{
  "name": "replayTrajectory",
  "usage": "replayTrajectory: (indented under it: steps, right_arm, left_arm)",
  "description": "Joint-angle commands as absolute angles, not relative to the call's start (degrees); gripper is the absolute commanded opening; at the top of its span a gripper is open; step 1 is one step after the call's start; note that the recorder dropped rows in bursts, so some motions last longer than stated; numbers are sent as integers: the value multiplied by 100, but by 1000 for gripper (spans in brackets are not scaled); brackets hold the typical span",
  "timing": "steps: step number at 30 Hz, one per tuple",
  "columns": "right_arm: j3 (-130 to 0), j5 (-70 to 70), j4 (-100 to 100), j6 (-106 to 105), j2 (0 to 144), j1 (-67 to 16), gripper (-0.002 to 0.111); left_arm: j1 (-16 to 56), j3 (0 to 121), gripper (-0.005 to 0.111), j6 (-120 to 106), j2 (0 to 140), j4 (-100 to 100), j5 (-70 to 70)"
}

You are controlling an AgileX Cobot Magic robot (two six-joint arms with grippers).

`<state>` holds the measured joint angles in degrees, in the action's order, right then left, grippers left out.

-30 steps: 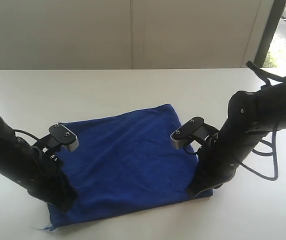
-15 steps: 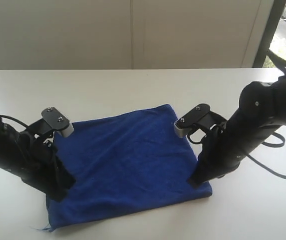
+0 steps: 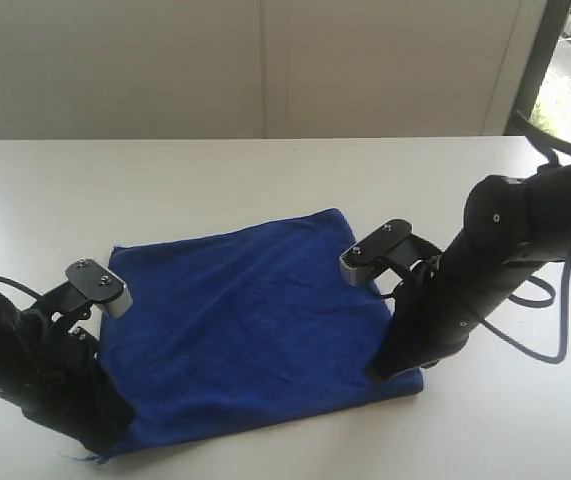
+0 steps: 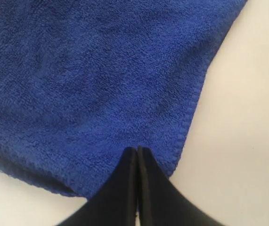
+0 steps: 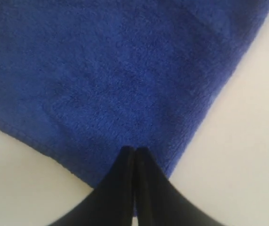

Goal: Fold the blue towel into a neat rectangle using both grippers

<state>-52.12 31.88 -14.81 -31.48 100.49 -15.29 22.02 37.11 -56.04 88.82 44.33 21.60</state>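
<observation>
At the left, the left pincer (image 4: 137,150) has its two black fingers almost together, and I see no cloth between them. Its tips sit over the near left corner of the blue towel (image 3: 255,310), just inside the stitched hem. I cannot tell whether they touch the pile or hang slightly above it.

The towel lies flat on the white worktop (image 3: 265,180), between the two arms, as a somewhat skewed rectangle. Its surface is short, fuzzy terry with a matte look, and a narrow sewn border runs along the edges. The worktop is smooth and plain.

I judge the towel to be light, soft and limp. It will sag and drape when lifted and will not keep any shape by itself. The pile should give good friction, so it is not slippery. The best places to take hold are probably the two near corners at the hem, where the cloth is thicker, and both should be lifted together.

At the right, the right pincer (image 5: 134,150) is fully closed, empty as far as I can see, over the near right corner.
</observation>
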Motion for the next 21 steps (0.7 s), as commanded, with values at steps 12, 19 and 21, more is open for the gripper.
replayTrajectory:
  steps: [12, 19, 21]
  right_arm:
    - [-5179, 3248, -1305, -3097, 10249, -1677, 0]
    - [-5179, 3304, -1305, -3097, 10249, -1713, 0]
    - [-5190, 3304, -1305, -3097, 10210, -1735, 0]
  left_arm:
    - [2248, 3197, 0, -5219, 8872, 4059, 1824]
    - [2248, 3328, 0, -5219, 8743, 4085, 2146]
    - [2248, 3465, 0, -5219, 8581, 4154, 2328]
